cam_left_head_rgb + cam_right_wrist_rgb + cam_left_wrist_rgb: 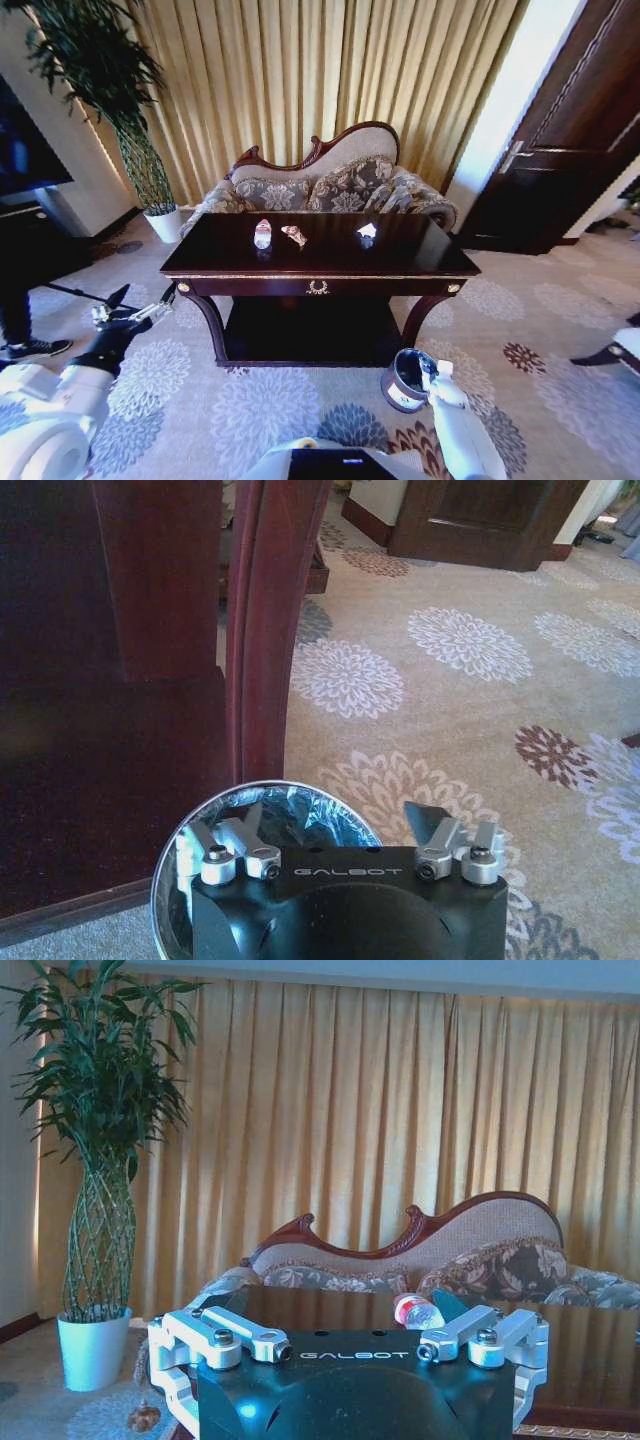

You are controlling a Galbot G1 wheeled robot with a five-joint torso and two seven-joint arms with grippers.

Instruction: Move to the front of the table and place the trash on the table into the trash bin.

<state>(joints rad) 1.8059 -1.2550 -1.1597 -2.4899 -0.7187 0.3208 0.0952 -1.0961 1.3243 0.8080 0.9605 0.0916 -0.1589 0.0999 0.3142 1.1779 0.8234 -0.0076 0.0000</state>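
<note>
Robot stationed before the worktop, three trash items lying on top.

On the large dark glossy rectangular wooden worktop, a small clear plastic bottle with red label, an orange-brown wrapper and a white paper lump were seen in a row toward 12 o'clock. The left end effector was held wide open and empty at 9 o'clock off the corner. The right end effector, also spread and empty, was poised over the small round dark-grey trash bin at 5 o'clock.
</note>
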